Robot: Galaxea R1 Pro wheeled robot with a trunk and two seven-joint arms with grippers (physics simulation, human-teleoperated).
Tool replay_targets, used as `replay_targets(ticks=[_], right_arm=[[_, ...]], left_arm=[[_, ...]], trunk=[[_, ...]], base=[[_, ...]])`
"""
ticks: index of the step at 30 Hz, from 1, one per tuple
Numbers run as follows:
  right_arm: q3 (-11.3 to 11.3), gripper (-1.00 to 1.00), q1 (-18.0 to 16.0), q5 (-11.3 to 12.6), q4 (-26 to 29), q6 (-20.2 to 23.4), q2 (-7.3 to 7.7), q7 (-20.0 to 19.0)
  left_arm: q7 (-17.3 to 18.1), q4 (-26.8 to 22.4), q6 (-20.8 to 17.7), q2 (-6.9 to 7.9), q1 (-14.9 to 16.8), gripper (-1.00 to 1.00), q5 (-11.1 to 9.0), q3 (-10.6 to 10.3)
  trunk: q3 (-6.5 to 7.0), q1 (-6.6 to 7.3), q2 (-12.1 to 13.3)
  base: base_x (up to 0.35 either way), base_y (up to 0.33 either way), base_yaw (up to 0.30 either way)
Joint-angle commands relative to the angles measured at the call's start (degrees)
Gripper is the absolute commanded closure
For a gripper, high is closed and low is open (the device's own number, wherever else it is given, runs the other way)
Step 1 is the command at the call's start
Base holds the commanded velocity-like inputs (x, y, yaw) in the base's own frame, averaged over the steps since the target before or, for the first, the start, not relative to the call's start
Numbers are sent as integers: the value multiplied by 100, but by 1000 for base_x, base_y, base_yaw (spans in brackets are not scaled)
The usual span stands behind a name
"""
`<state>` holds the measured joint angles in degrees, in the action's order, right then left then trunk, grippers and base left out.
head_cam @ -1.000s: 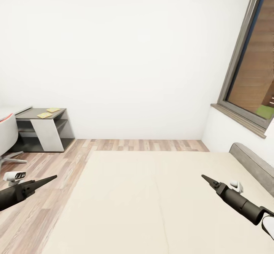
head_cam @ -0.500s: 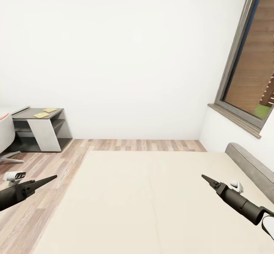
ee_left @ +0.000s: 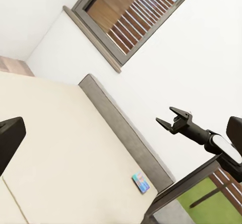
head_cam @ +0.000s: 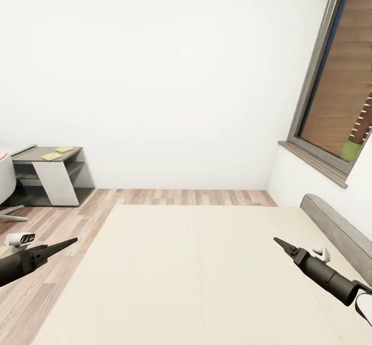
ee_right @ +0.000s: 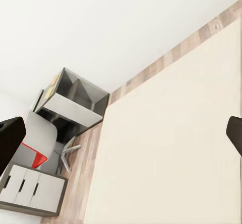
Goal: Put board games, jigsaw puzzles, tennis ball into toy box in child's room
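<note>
The bed (head_cam: 206,272) with its plain cream mattress spreads out below me. A small blue board game (ee_left: 141,182) lies on it near the grey headboard. Far off to the left, two yellow jigsaw puzzles (head_cam: 51,155) (head_cam: 64,149) rest on the dark grey end of the table (head_cam: 31,154). My left gripper (head_cam: 72,241) hovers open over the bed's left edge, holding nothing. My right gripper (head_cam: 277,241) (ee_left: 169,118) hangs open and empty above the mattress's right side. The toy box and the tennis ball are out of view.
The grey headboard (head_cam: 336,226) runs along the right under a window (head_cam: 341,91). A white chair (head_cam: 4,177) stands by the table at the left edge. Wood floor (head_cam: 62,215) lies between bed and table. White drawer fronts (ee_right: 30,189) are beside the chair.
The whole picture has shifted, so the camera has moved a little right: the table and chair sit further left, and more of the bed is visible. Both arms hold the same pose.
</note>
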<state>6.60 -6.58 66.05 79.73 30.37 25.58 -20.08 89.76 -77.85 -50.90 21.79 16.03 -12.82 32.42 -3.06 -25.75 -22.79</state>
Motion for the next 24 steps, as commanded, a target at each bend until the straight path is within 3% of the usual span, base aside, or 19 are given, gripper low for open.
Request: replay_targets(ticks=[1,24], right_arm=[[8,-100,-5,30,-1,39,0,-5],[8,-100,-6,30,-1,39,0,-5]], left_arm=[[24,-2,-62,1,5,-100,7,1],[24,-2,-61,1,5,-100,7,1]], trunk=[[-13,-4,-13],[-13,-4,-13]], base=[[0,-158,0],[0,-158,0]])
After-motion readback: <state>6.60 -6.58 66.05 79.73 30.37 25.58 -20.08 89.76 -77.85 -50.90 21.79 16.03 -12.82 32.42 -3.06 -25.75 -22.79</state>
